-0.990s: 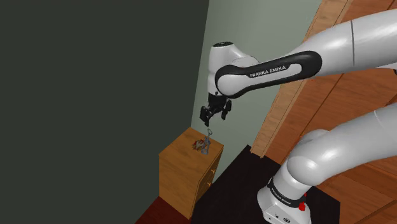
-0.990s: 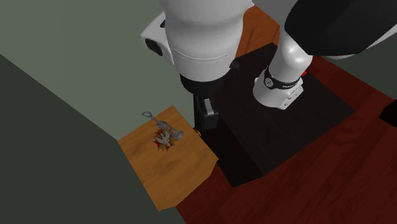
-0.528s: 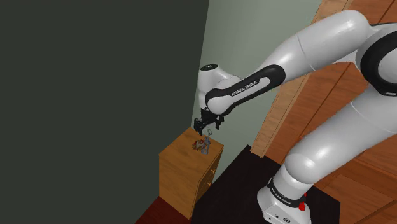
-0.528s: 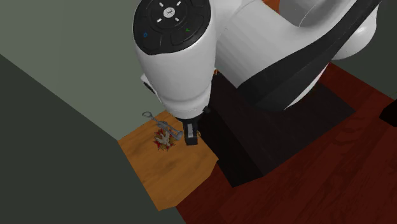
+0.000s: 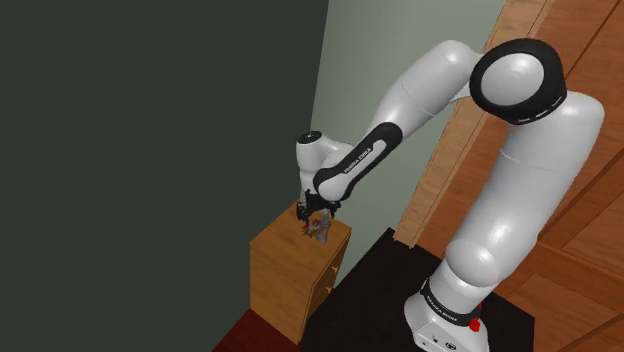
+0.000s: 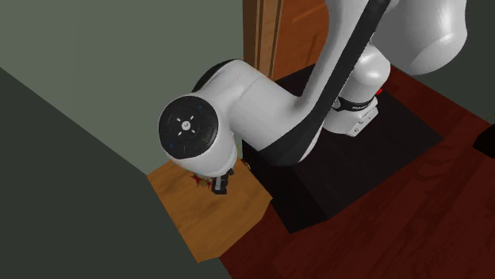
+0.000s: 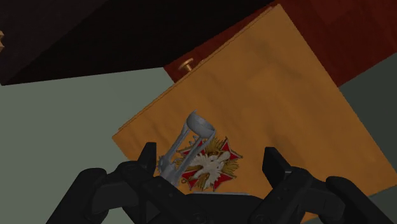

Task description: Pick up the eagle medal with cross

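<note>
On top of the wooden cabinet (image 7: 280,95) | medal (image 7: 205,168) with red cross lies flat | claw (image 7: 210,158) low over it, spread apart, gripping nothing

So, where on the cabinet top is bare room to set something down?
The cabinet top is bare from the medal to its floor-side edges, but has a grey metal object beside the medal toward the knob. It is crowded by the wall, where the open fingers straddle the medal.
</note>
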